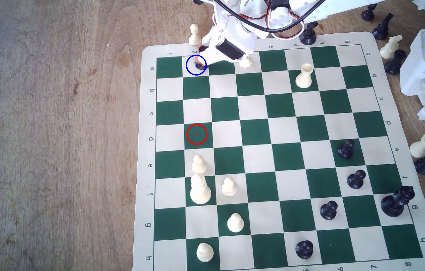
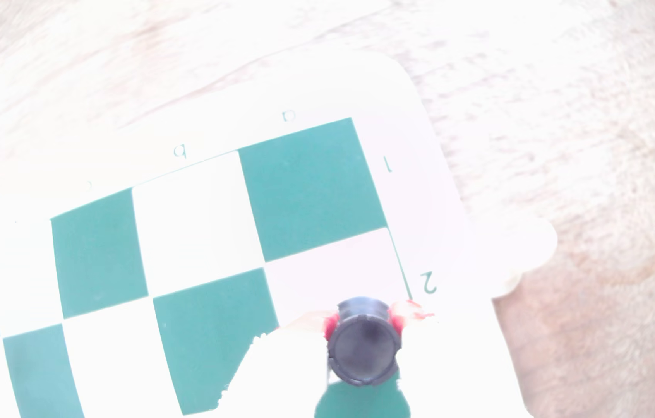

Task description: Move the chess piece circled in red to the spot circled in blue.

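The chess piece, a small black rook (image 1: 200, 66), stands inside the blue circle on the spot (image 1: 189, 68), a cream square in the board's far row near the exterior view's left. My white gripper (image 1: 200, 60) reaches down over it from behind. In the wrist view the rook's notched top (image 2: 363, 349) sits between the red-padded fingertips (image 2: 330, 322), which press it on both sides, with the cream square (image 2: 338, 269) just beyond. The gripper (image 2: 364, 323) is shut on the rook. The red circle (image 1: 197, 134) marks a bare green square three rows nearer.
A cream pawn (image 1: 194, 34) stands off the board just behind the gripper, and another cream piece (image 1: 246, 62) sits under the arm. A cream rook (image 1: 304, 75) stands further to the exterior view's right. Cream pieces (image 1: 200, 189) and black pawns (image 1: 346, 149) fill the near rows.
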`<state>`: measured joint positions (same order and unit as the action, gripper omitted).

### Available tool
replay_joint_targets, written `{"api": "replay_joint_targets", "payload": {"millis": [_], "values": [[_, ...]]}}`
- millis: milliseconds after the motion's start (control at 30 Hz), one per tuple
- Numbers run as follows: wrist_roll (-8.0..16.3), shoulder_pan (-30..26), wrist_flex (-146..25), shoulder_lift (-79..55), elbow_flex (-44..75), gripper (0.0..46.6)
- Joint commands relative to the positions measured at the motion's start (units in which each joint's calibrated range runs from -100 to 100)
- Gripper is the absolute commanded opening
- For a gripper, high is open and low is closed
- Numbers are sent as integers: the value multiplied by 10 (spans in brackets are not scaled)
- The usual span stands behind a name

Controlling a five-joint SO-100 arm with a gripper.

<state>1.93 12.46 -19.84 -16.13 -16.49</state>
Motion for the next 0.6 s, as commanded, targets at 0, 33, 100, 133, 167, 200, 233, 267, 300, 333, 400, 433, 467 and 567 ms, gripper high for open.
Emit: {"api": "replay_joint_targets", "payload": {"millis": [0, 33, 100, 133, 167, 200, 233, 267, 300, 333, 400, 433, 467, 567], "values": [[3, -5, 23, 13, 48, 10], [3, -5, 26, 13, 48, 10], [4, -5, 28, 13, 49, 11], [5, -5, 28, 13, 49, 12], [5, -5, 28, 12, 49, 12], [6, -6, 28, 11, 49, 12], [7, -7, 30, 11, 46, 12], [8, -8, 30, 10, 45, 11], [8, -9, 31, 9, 44, 11], [11, -10, 31, 9, 43, 10], [12, -12, 31, 5, 43, 9], [12, -12, 31, 4, 43, 9], [12, -12, 31, 3, 43, 9], [13, -12, 31, 2, 43, 7]]}}
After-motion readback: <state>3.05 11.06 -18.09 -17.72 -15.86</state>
